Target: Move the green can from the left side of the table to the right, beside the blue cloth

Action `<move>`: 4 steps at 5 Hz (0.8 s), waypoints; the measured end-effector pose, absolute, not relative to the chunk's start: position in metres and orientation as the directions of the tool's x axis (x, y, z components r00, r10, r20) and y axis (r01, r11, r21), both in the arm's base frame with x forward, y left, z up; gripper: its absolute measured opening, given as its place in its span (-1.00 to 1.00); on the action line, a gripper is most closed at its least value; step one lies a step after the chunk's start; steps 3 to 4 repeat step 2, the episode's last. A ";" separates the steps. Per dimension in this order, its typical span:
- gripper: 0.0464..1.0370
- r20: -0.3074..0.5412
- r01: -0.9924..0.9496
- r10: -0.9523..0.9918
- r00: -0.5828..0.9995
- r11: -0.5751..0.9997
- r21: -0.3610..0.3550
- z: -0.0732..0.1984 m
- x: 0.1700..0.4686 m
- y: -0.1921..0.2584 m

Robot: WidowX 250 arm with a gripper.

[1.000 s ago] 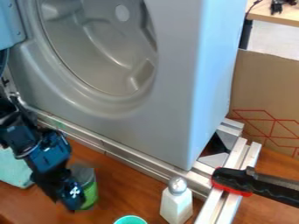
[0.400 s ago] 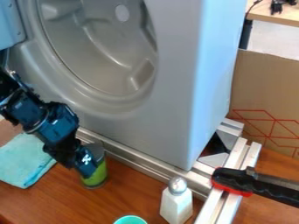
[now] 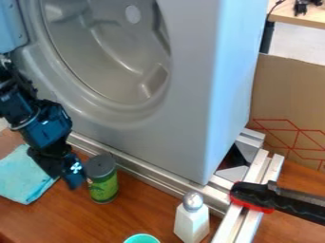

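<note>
The soft blue cloth (image 3: 24, 175) lay on the brown desk (image 3: 70, 213), off to the left of the green can (image 3: 103, 186). The pincer (image 3: 74, 177) was just to the left of the can, near its side and, it seemed, not touching. I could not tell if the pincer was apart or together. The can stood upright on the desk, in front of the metal rail (image 3: 127, 163), with the big gray machine (image 3: 184, 118) behind it. It looked stiff and not easy to break, but its smooth round side might be slippery, and it might feel a bit heavy if full. The best place to grab it was likely around its green middle, below the dark lid (image 3: 100, 164). The lid was on, so what was in the can was hidden. Right of the can and closer to the front was a blue-green cup (image 3: 141, 238); I could not tell what it held. Farther right stood a white bottle (image 3: 192, 223) with its silver top on, its inside hidden too. The black and red clamp (image 3: 254, 197) was farthest right of the can.
</note>
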State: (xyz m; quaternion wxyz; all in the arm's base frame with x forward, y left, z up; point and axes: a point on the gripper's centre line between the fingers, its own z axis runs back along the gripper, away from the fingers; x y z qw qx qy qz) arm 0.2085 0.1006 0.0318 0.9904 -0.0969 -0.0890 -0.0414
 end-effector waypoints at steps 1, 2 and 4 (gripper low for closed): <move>0.93 0.101 0.118 -0.116 0.988 0.993 -0.017 0.041 0.185 0.106; 0.93 0.094 0.148 -0.155 0.983 0.986 0.072 0.048 0.169 0.112; 0.93 0.094 0.148 -0.155 0.983 0.986 0.072 0.048 0.169 0.112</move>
